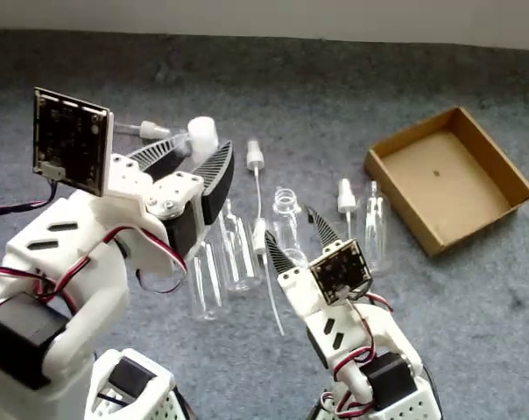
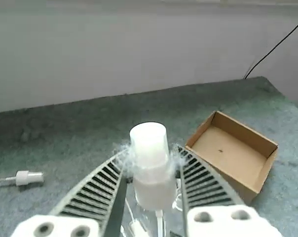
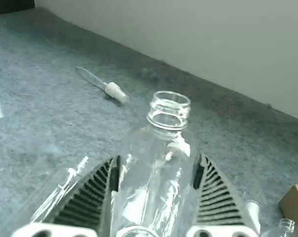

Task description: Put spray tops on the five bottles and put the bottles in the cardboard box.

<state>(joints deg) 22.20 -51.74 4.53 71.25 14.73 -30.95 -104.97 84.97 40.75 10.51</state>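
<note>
R end effector (image 3: 159,160) over grey carpet (image 1: 475,306)

A grey fuzzy cloth (image 1: 273,96) covers the whole table, from 12 o'clock down to 6 o'clock. It has a darker smudge (image 1: 164,70) near 11 o'clock. A pale wall (image 1: 335,16) stands along the far edge at 12 o'clock. A thin black cable (image 2: 275,47) hangs down that wall to the table's edge.
</note>
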